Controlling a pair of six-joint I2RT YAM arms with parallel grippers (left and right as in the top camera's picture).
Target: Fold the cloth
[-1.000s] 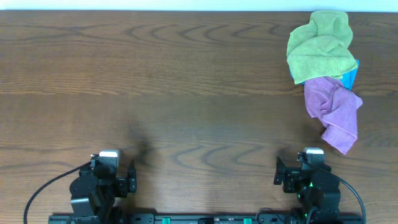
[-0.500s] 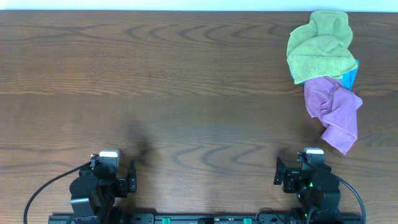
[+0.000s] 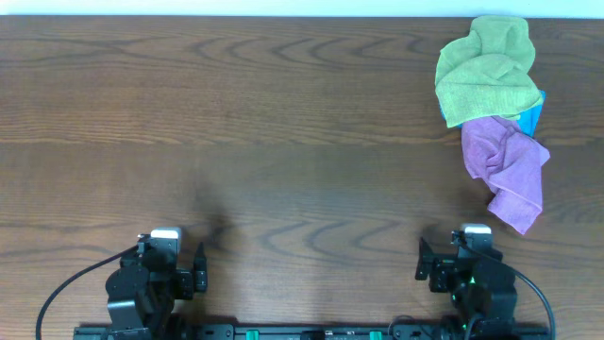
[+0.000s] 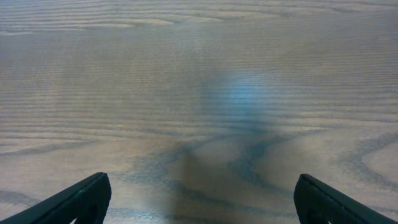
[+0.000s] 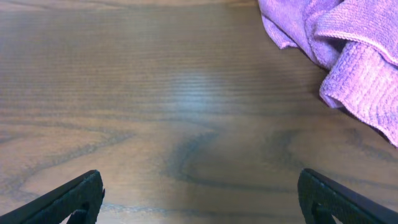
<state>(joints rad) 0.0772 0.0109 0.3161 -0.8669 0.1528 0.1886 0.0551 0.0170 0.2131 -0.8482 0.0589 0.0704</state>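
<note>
judging by how things lie, the folding has not begun. the green cloth [image 3: 486,71] sits crumpled at the far right corner of the table [image 3: 283,142], overlapping the purple cloth [image 3: 510,165], which trails toward the robot. a sliver of blue cloth [image 3: 534,115] shows between them at the right. none is spread flat or creased over. the left end effector [image 4: 200,202] hangs over bare wood near the front edge, fingers wide apart and empty. the right end effector [image 5: 202,202] is likewise spread and empty, with the purple cloth's near end ahead to its right. everything is left to do: picking one cloth free, flattening it, folding it.
</note>
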